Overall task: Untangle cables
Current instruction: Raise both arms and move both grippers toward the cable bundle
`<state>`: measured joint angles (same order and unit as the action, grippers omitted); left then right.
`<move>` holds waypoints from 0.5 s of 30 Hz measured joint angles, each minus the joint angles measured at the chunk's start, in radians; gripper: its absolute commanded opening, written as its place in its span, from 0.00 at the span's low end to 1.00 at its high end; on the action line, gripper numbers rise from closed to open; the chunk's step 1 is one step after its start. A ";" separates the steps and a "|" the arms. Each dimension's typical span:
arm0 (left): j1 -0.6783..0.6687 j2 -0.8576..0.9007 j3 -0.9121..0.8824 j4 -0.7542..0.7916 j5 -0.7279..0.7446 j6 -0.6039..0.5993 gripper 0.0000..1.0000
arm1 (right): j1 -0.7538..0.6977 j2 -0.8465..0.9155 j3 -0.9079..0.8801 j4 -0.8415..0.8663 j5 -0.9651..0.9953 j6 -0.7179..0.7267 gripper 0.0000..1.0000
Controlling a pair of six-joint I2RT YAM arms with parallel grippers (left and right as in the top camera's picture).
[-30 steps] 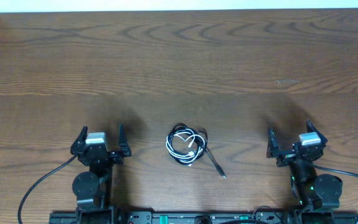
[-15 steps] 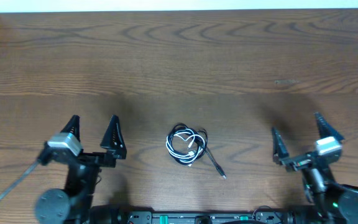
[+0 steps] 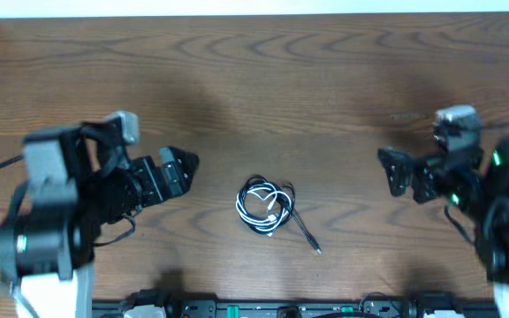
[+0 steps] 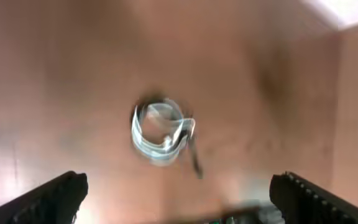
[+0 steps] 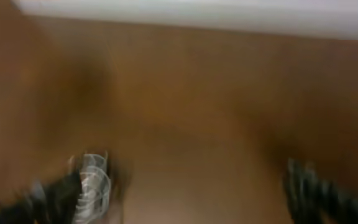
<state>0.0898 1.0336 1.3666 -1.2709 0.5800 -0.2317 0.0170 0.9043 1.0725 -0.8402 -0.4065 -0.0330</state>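
The untangling looks not yet begun: the cables [image 3: 265, 208], one black and one white, lie wound in one small coil at the centre of the table [image 3: 281, 79], near its near edge. A little farther, the left gripper [image 3: 182, 170] and right gripper [image 3: 391, 174] hang on either side, well apart from the coil, fingers spread wide and empty. No container is in view.

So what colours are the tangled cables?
The cables are black and white, wound together; overhead view shows it best.

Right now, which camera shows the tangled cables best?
The overhead view: the cables lie sharp and whole on the table. The left wrist view shows them blurred; the right wrist view catches only a smeared bit at its lower left.
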 measured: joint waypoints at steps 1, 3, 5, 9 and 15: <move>0.000 0.032 -0.001 -0.043 0.003 0.000 0.99 | 0.000 0.042 0.018 -0.015 -0.021 0.000 0.99; 0.000 0.091 -0.001 -0.079 0.014 0.000 0.91 | 0.000 0.140 0.044 -0.029 -0.081 0.003 0.99; 0.000 0.150 0.000 -0.105 0.021 0.004 0.20 | 0.000 0.228 0.046 -0.036 -0.155 0.021 0.99; -0.003 0.246 0.000 -0.136 0.024 0.000 0.08 | 0.000 0.362 0.045 -0.041 -0.295 0.076 0.99; -0.040 0.340 -0.014 -0.134 0.024 0.001 0.07 | 0.003 0.487 0.045 -0.066 -0.422 0.121 0.33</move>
<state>0.0502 1.3735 1.3525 -1.4052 0.6037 -0.2310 0.0200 1.3911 1.1179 -0.9062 -0.8288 0.0875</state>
